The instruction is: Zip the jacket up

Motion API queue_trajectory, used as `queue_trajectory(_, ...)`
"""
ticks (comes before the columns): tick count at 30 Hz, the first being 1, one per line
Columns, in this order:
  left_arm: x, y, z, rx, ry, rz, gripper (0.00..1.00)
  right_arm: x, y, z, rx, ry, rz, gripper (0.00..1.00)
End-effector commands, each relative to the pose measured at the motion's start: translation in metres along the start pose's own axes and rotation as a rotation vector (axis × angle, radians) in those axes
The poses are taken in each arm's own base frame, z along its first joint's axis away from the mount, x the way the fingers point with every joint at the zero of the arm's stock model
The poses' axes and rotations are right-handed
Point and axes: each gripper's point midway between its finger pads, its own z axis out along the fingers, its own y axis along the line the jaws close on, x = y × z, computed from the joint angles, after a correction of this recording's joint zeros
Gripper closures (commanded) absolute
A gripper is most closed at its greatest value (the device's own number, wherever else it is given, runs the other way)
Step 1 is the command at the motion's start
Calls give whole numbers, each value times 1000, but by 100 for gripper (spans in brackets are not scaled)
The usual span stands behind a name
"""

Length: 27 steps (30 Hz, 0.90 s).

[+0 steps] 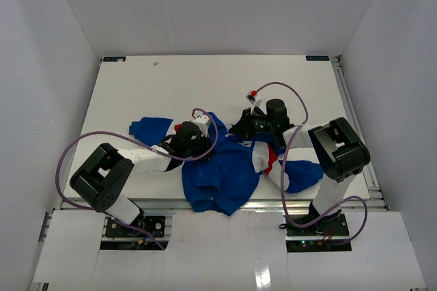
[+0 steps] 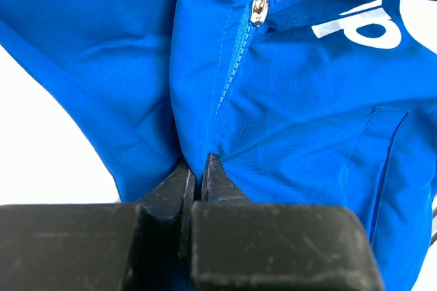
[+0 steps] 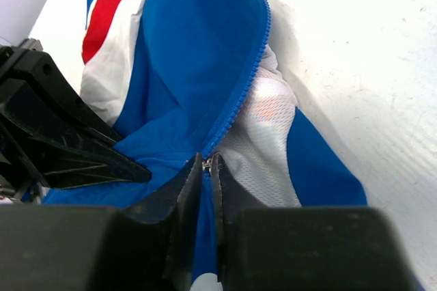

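Observation:
The royal-blue jacket with white and red panels lies crumpled on the white table, front side up. My left gripper is shut on a fold of its blue fabric at the lower end of the zipper line. The metal zipper slider sits further up, by the white lettering. My right gripper is shut on that slider, with the open zipper teeth and white mesh lining beyond. In the top view the left gripper and the right gripper are close together over the jacket.
White walls enclose the table on three sides. One sleeve spreads to the left and another lies at the right by the right arm. Purple cables loop off both arms. The left gripper's body shows in the right wrist view.

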Motion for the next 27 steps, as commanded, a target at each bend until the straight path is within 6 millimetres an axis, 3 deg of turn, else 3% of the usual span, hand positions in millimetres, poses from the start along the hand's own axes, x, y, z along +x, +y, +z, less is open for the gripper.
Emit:
queue_trajectory(1, -5, -3, 1, 11, -8, 5, 100, -21, 8, 0, -18, -45, -22, 67)
queue_trajectory(3, -4, -3, 2, 10, -6, 5, 100, -17, 3, 1, 5, -31, -1, 62)
queue_trajectory(8, -5, -3, 1, 13, -10, 3, 100, -7, -1, 3, 9, -12, 23, 61)
queue_trajectory(22, -6, -4, 3, 18, -8, 2, 100, 0, 23, 15, -148, 46, -57, 60)
queue_trajectory(27, -6, -5, 3, 21, -7, 1, 100, 6, 25, 17, -156, 81, -63, 65)
